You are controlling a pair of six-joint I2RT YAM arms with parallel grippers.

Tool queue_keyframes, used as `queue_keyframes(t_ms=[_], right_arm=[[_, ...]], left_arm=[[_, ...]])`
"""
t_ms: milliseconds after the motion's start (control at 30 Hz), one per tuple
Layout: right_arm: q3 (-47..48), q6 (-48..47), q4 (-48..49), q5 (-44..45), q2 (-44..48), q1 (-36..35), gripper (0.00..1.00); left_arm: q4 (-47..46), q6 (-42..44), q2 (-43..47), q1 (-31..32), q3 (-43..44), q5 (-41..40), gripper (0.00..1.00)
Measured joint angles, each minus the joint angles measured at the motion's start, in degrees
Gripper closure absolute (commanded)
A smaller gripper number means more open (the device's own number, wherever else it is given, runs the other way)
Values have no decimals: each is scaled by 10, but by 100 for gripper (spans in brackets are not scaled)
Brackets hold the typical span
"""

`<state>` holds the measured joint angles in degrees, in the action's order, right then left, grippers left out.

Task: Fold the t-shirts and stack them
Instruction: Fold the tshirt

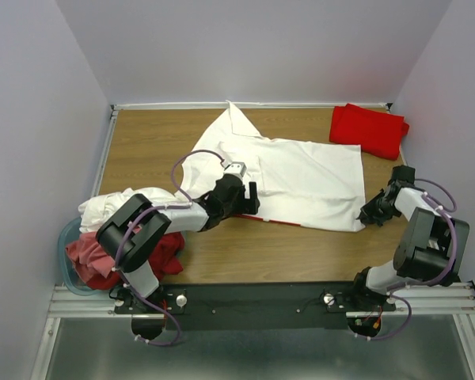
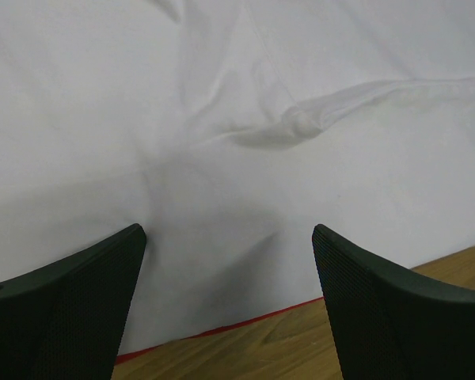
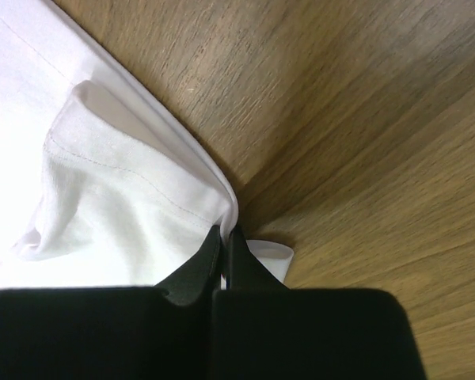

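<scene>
A white t-shirt (image 1: 301,178) lies spread across the middle of the wooden table, a thin red line showing along its near edge (image 2: 222,326). My left gripper (image 1: 249,198) hovers open over that near edge, with cloth and bare wood between its fingers (image 2: 79,293). My right gripper (image 1: 368,214) is shut on the white t-shirt's hem (image 3: 231,207) at its near right corner. A folded red t-shirt (image 1: 368,131) sits at the back right. More white (image 1: 115,204) and dusty pink (image 1: 91,257) t-shirts are heaped at the left.
A pale blue tub (image 1: 66,265) holds the heap at the table's left front corner. White walls close in the table on three sides. A black rail (image 1: 253,305) with both arm bases runs along the near edge.
</scene>
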<state>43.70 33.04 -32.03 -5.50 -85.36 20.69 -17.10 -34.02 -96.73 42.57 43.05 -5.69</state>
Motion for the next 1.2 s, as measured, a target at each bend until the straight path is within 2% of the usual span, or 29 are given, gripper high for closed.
queue_keyframes(t_ms=[233, 700, 833, 933, 967, 1067, 1200], right_arm=[[-23, 15, -20, 1, 34, 0, 99], [-25, 21, -154, 14, 141, 0, 97], [-23, 25, -176, 21, 157, 0, 87], [-10, 27, -188, 27, 164, 0, 57], [-4, 24, -191, 29, 165, 0, 42], [28, 20, -201, 40, 166, 0, 32], [79, 0, -204, 47, 166, 0, 32]], left_arm=[[-1, -34, 36, 23, -38, -1, 6], [50, -99, 116, 36, -94, 3, 5], [90, -108, 136, 41, -92, 3, 3], [153, -108, 147, 41, -71, 3, 2], [186, -106, 147, 41, -55, 2, 2], [253, -88, 146, 34, 8, -2, 2], [271, -55, 141, 9, 97, -7, 2]])
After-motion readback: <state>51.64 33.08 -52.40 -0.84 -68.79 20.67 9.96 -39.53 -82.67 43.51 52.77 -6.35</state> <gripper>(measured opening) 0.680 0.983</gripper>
